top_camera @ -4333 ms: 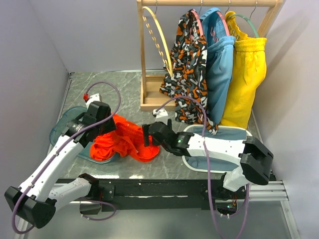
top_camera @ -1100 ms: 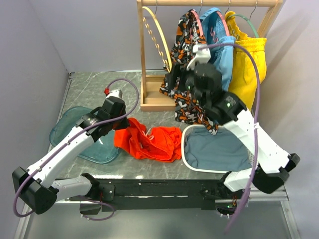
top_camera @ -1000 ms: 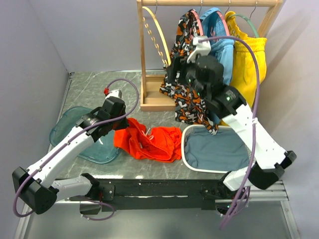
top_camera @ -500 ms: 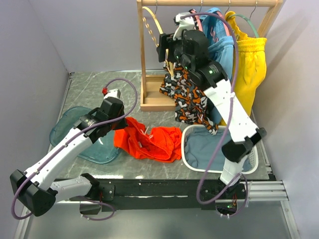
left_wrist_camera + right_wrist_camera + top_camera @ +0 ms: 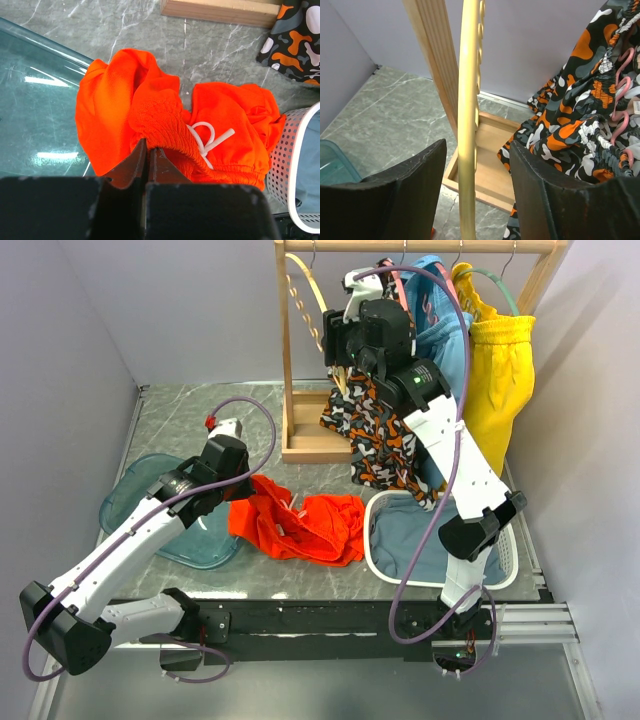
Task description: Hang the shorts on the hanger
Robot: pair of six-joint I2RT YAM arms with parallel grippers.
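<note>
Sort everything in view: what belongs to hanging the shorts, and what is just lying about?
Job in hand: plain orange-red fabric shorts; thin pale-yellow plastic hanger with holes along its rim.

Lying about: orange-black-white patterned shorts, blue shorts and yellow shorts, all hanging on the wooden rack; white perforated basket; translucent teal plastic tray.
</note>
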